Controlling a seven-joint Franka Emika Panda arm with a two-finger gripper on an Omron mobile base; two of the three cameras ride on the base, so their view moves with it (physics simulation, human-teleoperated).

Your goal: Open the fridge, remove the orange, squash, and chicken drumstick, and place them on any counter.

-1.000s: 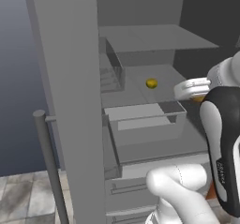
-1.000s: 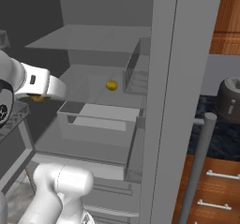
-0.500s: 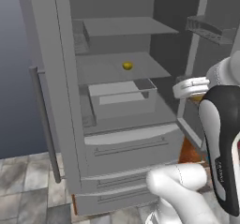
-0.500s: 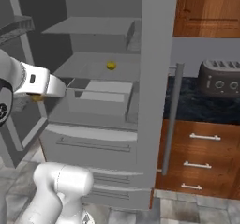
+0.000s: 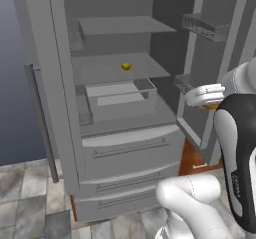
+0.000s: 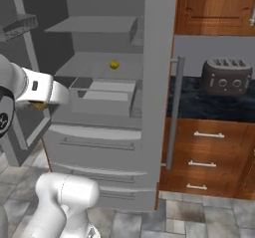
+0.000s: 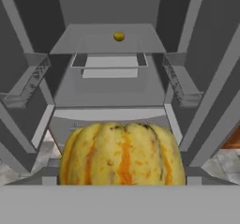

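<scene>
The grey fridge [image 5: 125,150] [image 6: 99,142] stands with both upper doors swung open. A small round yellow orange [image 5: 126,66] [image 6: 114,63] [image 7: 119,36] rests on its middle shelf. My gripper [image 5: 212,103] hangs in front of the fridge, well back from the shelves, shut on a ribbed yellow squash [image 7: 123,153] with orange stripes. The squash hides my fingertips in the hand view and peeks out under the wrist [image 6: 38,105]. The black counter [image 6: 191,102] runs to the right of the fridge. The chicken drumstick is out of view.
A steel toaster [image 6: 226,76] sits on the counter, above wooden drawers [image 6: 209,157] and below wooden wall cabinets [image 6: 214,8]. The open right fridge door [image 5: 215,58] with its racks stands beside my wrist. A clear bin [image 5: 120,95] sits under the middle shelf. Grey floor tiles lie below.
The base has backed away from the fridge, so both base views now take in the drawers and floor, and the right one the counter. The arm keeps its pose with the squash in the gripper.
</scene>
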